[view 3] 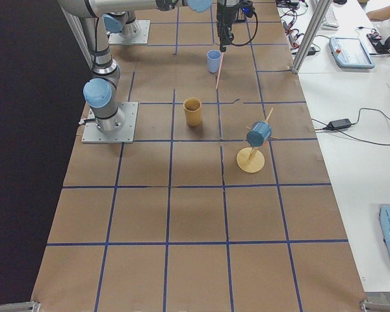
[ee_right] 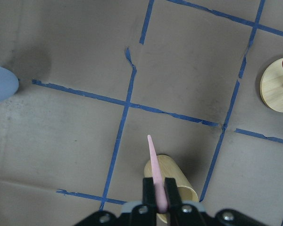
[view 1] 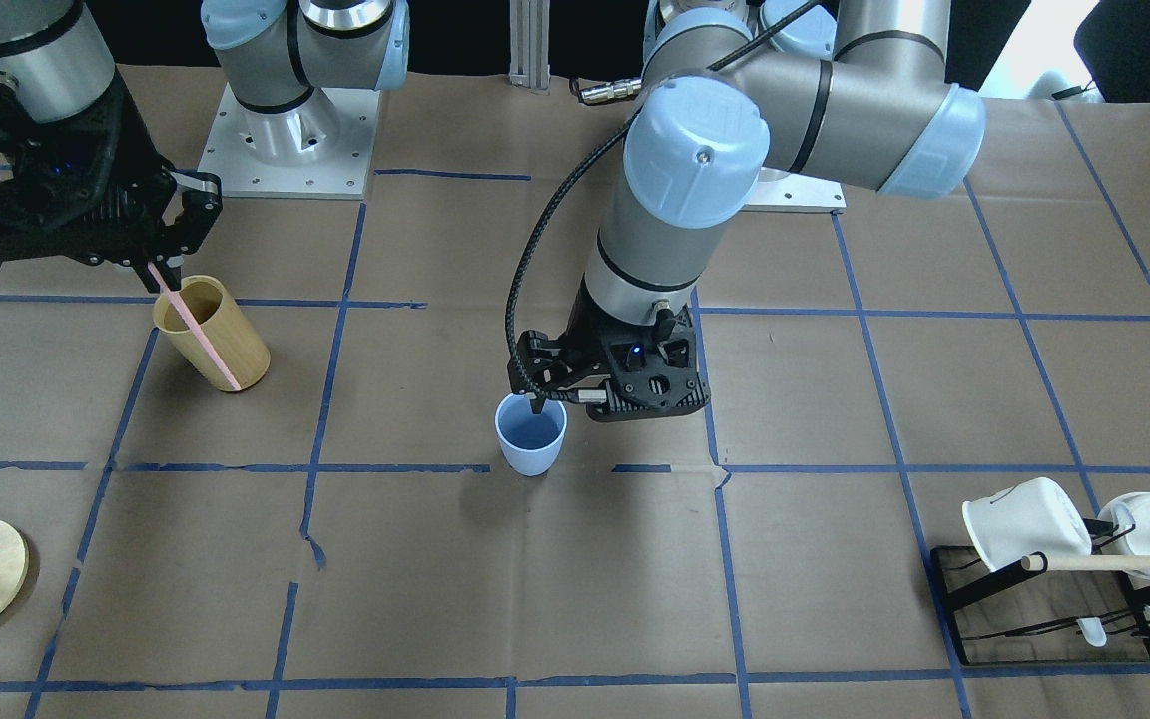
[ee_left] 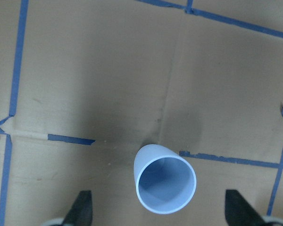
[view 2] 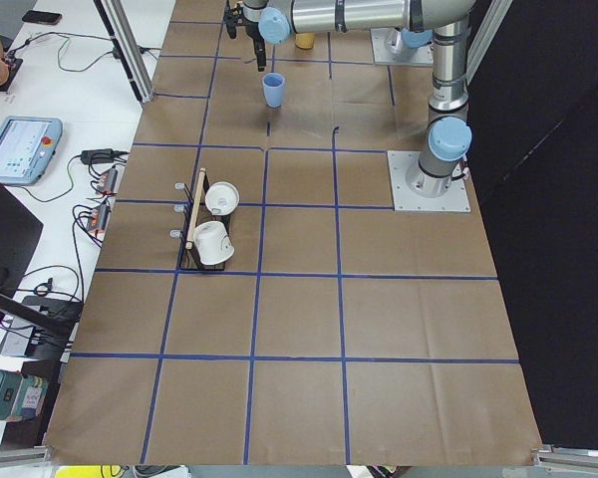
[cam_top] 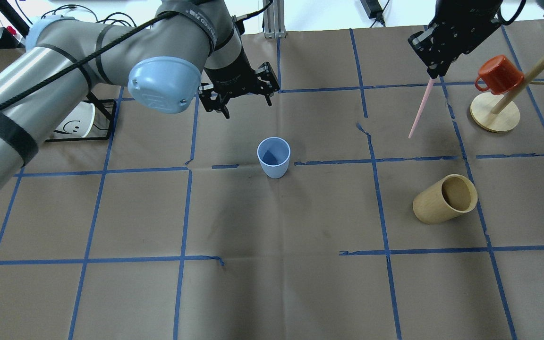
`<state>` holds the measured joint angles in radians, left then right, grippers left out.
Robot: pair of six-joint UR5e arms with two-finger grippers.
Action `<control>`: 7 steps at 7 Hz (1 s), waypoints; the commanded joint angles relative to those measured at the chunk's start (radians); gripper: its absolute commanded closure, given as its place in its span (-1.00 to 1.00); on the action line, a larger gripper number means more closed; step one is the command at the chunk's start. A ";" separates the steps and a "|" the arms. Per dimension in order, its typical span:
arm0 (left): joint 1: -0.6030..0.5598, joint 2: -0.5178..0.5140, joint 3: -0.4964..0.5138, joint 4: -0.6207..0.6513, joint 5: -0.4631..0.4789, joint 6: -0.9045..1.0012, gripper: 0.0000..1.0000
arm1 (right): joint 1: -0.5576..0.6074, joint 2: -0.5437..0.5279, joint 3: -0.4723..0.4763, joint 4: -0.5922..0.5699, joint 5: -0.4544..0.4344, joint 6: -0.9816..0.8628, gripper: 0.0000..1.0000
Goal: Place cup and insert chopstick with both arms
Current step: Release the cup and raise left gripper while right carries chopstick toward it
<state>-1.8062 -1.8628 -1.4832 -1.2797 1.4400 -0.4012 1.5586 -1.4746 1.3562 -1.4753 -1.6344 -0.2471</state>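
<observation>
The light-blue cup (cam_top: 274, 157) stands upright on the brown table near its middle, and it also shows in the front view (view 1: 531, 436). My left gripper (cam_top: 247, 105) is open and empty, raised just above and behind the cup. In the left wrist view the cup (ee_left: 165, 185) lies between my spread fingertips (ee_left: 82, 208), which do not touch it. My right gripper (cam_top: 435, 73) is shut on the top end of the pale-pink chopstick (cam_top: 420, 109), held high at the far right. The stick hangs tilted, tip down, behind the tan wooden cup (ee_right: 177, 178).
The tan wooden cylinder cup (cam_top: 444, 199) stands at the right. A wooden mug tree (cam_top: 494, 113) with a red mug (cam_top: 499, 74) is at the far right. A black rack (view 1: 1044, 609) with white mugs (view 1: 1024, 521) stands on my left side.
</observation>
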 commanded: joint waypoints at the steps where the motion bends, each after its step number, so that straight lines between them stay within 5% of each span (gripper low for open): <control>1: 0.060 0.111 -0.012 -0.100 0.005 0.153 -0.99 | 0.001 -0.018 -0.008 0.006 0.083 0.066 0.86; 3: 0.145 0.174 -0.023 -0.209 0.103 0.304 -0.99 | 0.006 -0.016 -0.070 0.001 0.171 0.139 0.86; 5: 0.250 0.221 -0.028 -0.237 0.096 0.446 -1.00 | 0.038 -0.012 -0.085 -0.009 0.270 0.231 0.86; 7: 0.263 0.250 -0.028 -0.296 0.105 0.460 -1.00 | 0.139 0.032 -0.083 -0.109 0.269 0.363 0.86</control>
<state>-1.5555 -1.6295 -1.5112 -1.5534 1.5397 0.0456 1.6456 -1.4699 1.2744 -1.5322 -1.3713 0.0400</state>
